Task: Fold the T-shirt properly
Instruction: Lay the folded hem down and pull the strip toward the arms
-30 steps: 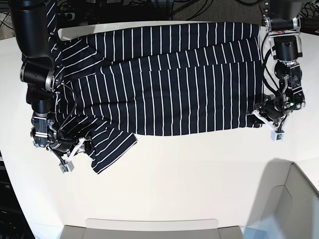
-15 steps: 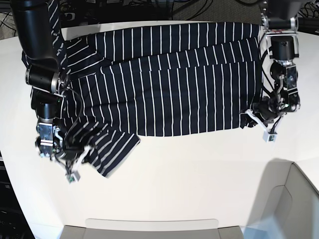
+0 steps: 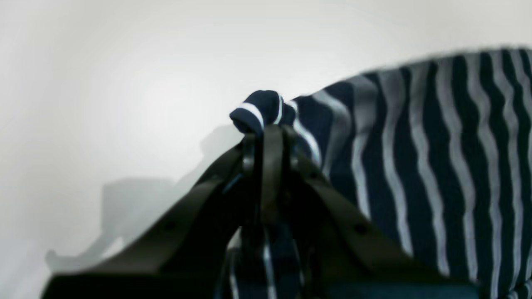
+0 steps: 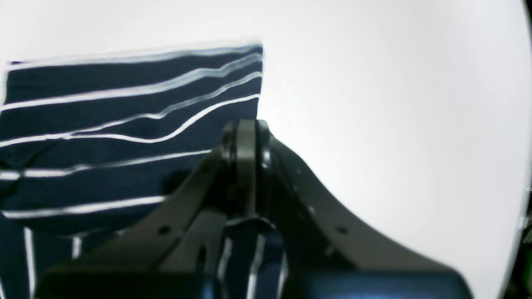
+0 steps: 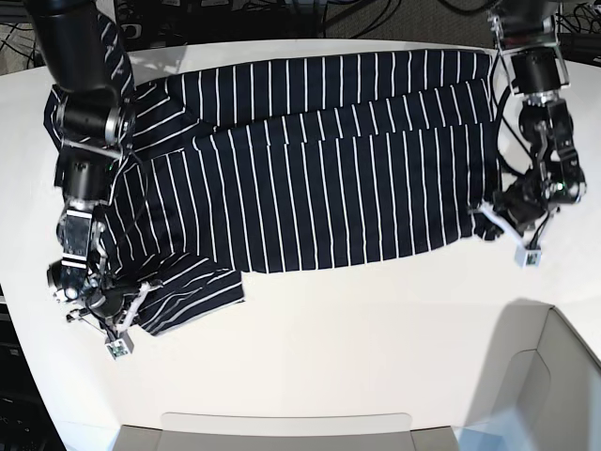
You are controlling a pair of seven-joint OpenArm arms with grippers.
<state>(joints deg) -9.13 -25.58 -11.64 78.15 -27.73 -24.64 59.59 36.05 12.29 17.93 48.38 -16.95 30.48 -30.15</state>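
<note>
So both pincers are pinched tight on cloth: the left gripper [image 3: 266, 133] has a little bunched nub of the T-shirt [image 5: 329, 160] poking out past its tips, while the right gripper [image 4: 246, 128] is clamped on a sleeve edge. From the base camera the shirt lies spread on the white table [image 5: 376, 348], left gripper [image 5: 496, 218] at 3 o'clock, right gripper [image 5: 131, 305] at 8 o'clock.
</note>
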